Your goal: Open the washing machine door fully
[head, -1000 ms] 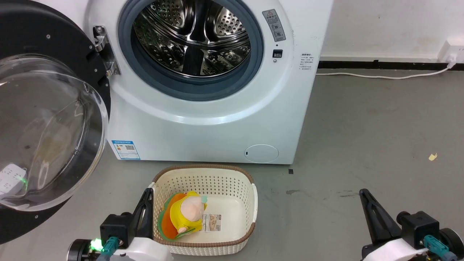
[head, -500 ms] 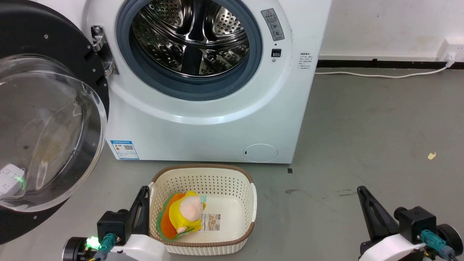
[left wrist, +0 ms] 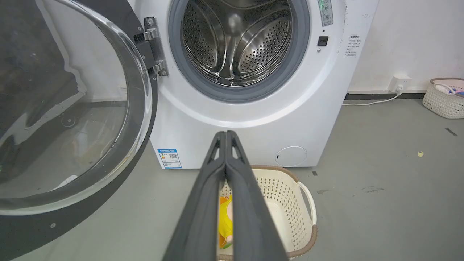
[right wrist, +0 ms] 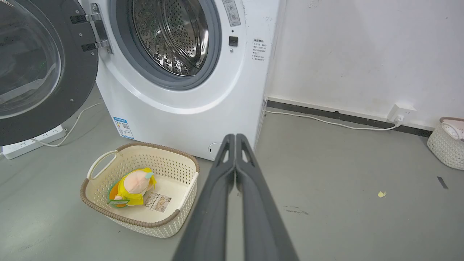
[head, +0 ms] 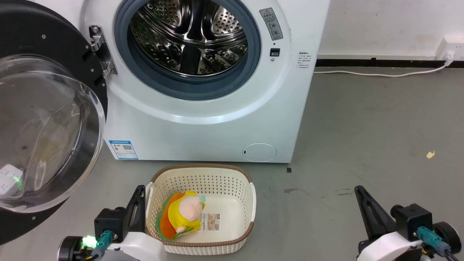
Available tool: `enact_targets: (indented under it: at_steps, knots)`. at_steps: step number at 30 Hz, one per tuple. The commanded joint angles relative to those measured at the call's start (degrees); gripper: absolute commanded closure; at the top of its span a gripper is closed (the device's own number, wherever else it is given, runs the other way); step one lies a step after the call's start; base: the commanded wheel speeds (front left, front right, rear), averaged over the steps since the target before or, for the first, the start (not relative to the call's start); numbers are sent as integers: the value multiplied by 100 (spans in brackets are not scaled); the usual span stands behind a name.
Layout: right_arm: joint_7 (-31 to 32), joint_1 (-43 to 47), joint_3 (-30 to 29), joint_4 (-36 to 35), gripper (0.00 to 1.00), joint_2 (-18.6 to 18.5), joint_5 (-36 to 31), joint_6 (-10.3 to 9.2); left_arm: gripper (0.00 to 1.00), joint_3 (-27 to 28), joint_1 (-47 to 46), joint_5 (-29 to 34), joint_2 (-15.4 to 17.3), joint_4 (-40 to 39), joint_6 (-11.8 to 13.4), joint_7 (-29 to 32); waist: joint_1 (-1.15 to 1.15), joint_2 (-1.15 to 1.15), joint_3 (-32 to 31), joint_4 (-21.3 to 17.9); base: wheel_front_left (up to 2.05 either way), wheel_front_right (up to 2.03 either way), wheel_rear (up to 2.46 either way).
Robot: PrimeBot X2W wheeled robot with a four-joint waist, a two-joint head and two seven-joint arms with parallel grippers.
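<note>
One item is under task: the washing machine door (head: 47,119). It hangs on its metal hinge (head: 99,50) at the left of the washing machine (head: 203,119), swung wide out to the left, with its inner face and bulging glass bowl turned toward me. Because the hinge sits on the left edge of the opening, the door stands wholly clear of the steel drum (head: 188,36), whose grey-rimmed mouth is unobstructed. I judge the door at or close to its full swing. Whether any travel is left I cannot tell from these views.

Near the machine's front, on the floor (head: 362,127), sits a cream perforated basket (head: 203,173) with a yellow plush toy (head: 183,214) inside. I judge it is placed there for loading straight into the drum. A white power strip (head: 9,179) lies on the floor by the door, seen through the glass.

My left gripper (left wrist: 226,134) is fully closed, fingers pressed together, holding nothing. It sits low, just beside the basket's left wall and apart from the door. My right gripper (right wrist: 235,136) is likewise closed and empty, well apart to the right over the floor. Neither touches the door, which I take to mean no pull or push is being applied.
</note>
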Motion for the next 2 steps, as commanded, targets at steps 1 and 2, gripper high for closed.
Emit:
enact_targets:
  at_steps: [1, 2]
  knots:
    - [25, -105, 21, -44, 100, 26, -32, 4, 100, 24, -78, 74, -42, -45, -33, 42, 0, 0, 1, -2, 0, 0, 0]
    - [37, -109, 24, -47, 100, 27, -33, 4, 100, 34, -79, 84, -47, -52, -37, 53, 0, 0, 2, -3, 0, 0, 0]
